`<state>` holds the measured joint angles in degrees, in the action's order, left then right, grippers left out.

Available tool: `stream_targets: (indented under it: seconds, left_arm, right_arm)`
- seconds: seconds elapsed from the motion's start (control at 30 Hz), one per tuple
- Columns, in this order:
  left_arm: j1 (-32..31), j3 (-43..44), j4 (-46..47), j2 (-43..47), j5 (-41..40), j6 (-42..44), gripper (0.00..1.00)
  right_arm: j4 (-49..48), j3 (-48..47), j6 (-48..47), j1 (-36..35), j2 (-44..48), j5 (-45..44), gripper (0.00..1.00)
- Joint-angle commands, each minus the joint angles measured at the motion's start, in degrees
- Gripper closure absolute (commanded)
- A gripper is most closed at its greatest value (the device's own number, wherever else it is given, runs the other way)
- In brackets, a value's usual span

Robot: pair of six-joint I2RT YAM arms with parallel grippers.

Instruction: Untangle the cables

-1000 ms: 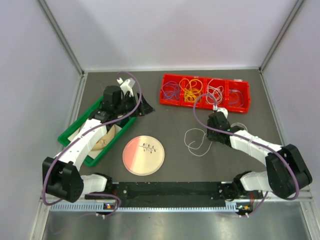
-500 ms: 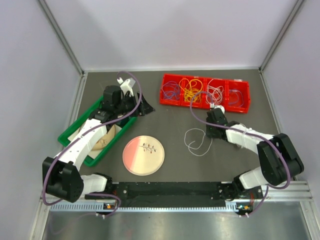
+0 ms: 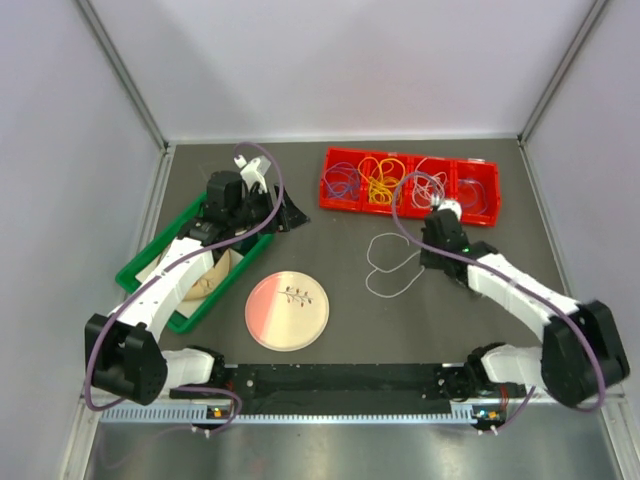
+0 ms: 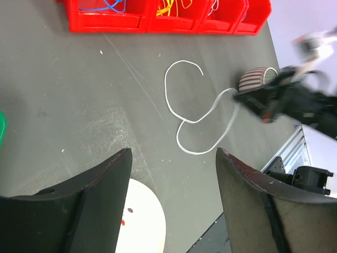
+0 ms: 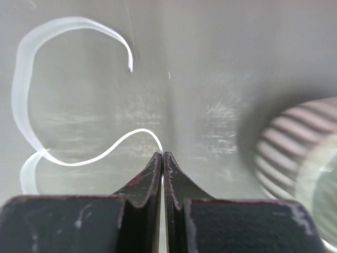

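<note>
A thin white cable (image 3: 385, 265) lies looped on the dark table in front of the red bin (image 3: 410, 205), whose compartments hold blue-purple (image 3: 342, 181), yellow (image 3: 383, 180) and white (image 3: 433, 187) cables. My right gripper (image 5: 162, 154) is shut on the middle of the loose white cable (image 5: 79, 158), which runs out from between its fingertips to the left. In the top view that gripper (image 3: 428, 256) sits at the loop's right side. My left gripper (image 4: 174, 153) is open and holds nothing, hovering by the green tray, with the white cable (image 4: 195, 121) in sight ahead of it.
A green tray (image 3: 150, 255) with beige contents stands at the left under the left arm. A pink-white plate (image 3: 287, 310) lies near the front middle. Grey walls enclose the table, and a black rail (image 3: 340, 380) runs along the near edge.
The right gripper has closed on the white cable's middle and shifted slightly back, dragging the loop toward the bin. The left arm has not moved.
</note>
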<state>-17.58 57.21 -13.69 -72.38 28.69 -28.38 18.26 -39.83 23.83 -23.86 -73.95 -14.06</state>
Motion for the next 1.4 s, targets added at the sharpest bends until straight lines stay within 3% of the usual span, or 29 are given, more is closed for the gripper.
stream_targets:
  seconds: [0.0,0.23,0.53,1.37]
  left_arm:
    - [-0.2,1.0,2.7,0.6,0.5,0.6,0.3]
    - [-0.2,0.8,3.2,0.4,0.9,0.3,0.3]
    - [-0.2,0.3,3.5,1.2,1.1,0.3,0.3]
    - [-0.1,1.6,1.8,0.5,-0.5,1.7,0.3]
  right_arm:
    - [5.2,-9.6,-2.6,0.4,10.7,-5.8,1.0]
    - [11.8,-24.7,-8.5,0.7,16.0,-11.8,1.0]
    - [10.9,-40.2,-14.9,4.6,7.6,-16.0,1.0]
    - [4.0,-48.8,-19.1,12.3,-12.5,-14.6,1.0]
